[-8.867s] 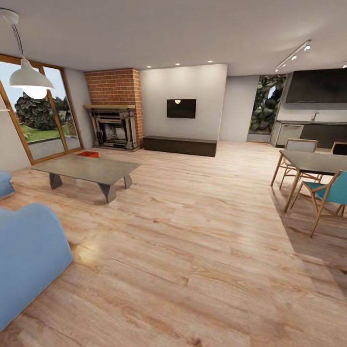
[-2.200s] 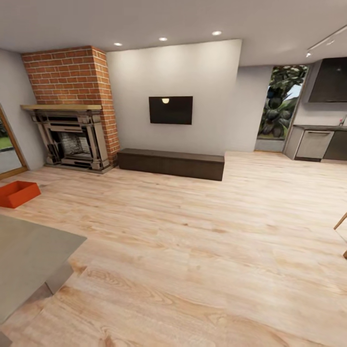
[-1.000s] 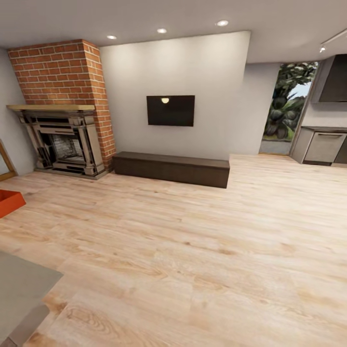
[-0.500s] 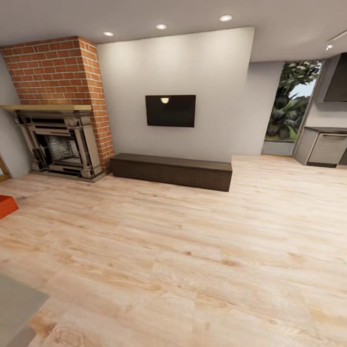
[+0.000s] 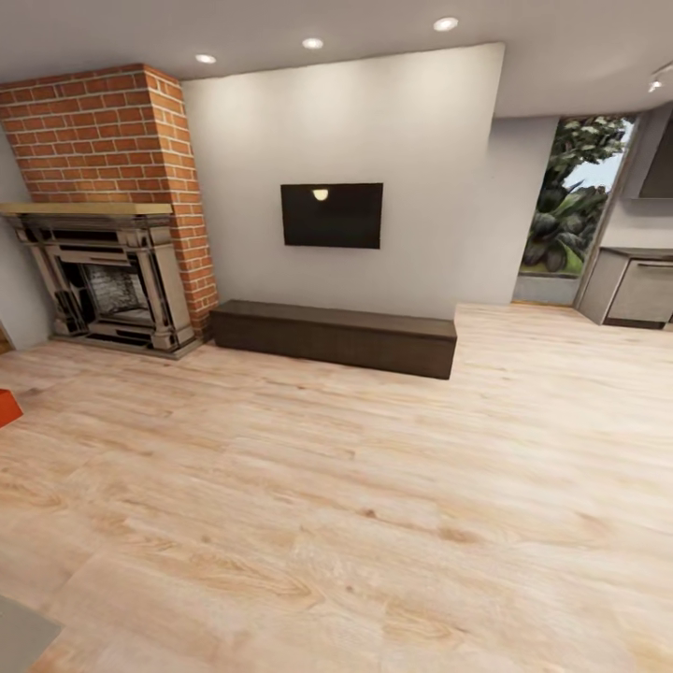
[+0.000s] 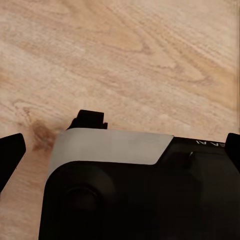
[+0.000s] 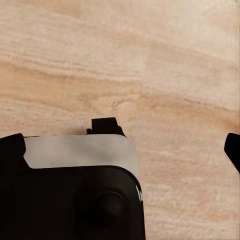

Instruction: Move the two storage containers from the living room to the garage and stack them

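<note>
Starting at the left gripper [image 6: 120, 145]: its dark fingertips sit far out at both sides of the left wrist view, so the jaws are spread wide with nothing between them, just the robot's own black-and-grey body below and pale plank floor [image 6: 150, 60] beyond. Over to the right gripper [image 7: 122, 142]: same story, fingertips well apart at the picture's sides, jaws wide and holding nothing, hanging above bare wood. Out now to the head view, and we're in the living room, looking across the boards at a low dark console [image 5: 332, 336] against the pale wall, a black TV [image 5: 332, 215] mounted above it, and the red brick fireplace [image 5: 103, 206] to its left. And the prize? One storage container [image 5: 6, 408] is barely with us, only an orange-red corner poking in at the far left edge of the head view, sitting on the planks well apart from the console; its twin I can't place at all. A grey scrap of table [image 5: 19, 640] peeks in at the bottom left corner. My read: nothing is picked up yet, so the task is right at its opening stage. The danger is plain. With the bin hanging on the very edge of the head view, any further drift of the head or base away from it loses it altogether, and a blind turn towards it could clip that grey table corner.
</note>
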### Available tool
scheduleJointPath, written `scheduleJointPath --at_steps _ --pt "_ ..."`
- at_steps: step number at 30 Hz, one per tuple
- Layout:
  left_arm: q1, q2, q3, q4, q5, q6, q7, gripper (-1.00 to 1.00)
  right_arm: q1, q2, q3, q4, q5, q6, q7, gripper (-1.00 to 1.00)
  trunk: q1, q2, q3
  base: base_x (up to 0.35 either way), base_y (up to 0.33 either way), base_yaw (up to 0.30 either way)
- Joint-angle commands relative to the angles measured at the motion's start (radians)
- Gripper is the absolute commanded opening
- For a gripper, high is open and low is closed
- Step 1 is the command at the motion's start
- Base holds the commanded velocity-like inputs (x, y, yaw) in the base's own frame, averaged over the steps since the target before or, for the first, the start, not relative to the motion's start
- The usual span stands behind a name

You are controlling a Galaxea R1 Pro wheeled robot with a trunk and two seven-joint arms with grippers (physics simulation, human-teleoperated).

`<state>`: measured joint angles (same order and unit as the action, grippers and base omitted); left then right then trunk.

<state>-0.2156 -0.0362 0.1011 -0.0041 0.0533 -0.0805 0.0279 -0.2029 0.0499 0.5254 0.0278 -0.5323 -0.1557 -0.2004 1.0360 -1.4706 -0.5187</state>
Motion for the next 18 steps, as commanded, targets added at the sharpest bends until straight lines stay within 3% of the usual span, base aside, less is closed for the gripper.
scheduleJointPath --at_steps 1,18 --pt "-0.001 0.0 0.005 0.001 0.006 -0.004 0.0 1.0 -0.001 0.001 0.008 0.003 -0.009 -0.005 -0.001 1.0 0.001 0.0 -0.001 0.324 0.0 0.091" --pt "-0.001 -0.001 0.005 0.001 0.005 -0.004 0.001 1.0 -0.001 0.001 0.008 0.003 -0.009 -0.005 -0.001 1.0 0.001 0.0 -0.001 0.324 0.0 0.244"
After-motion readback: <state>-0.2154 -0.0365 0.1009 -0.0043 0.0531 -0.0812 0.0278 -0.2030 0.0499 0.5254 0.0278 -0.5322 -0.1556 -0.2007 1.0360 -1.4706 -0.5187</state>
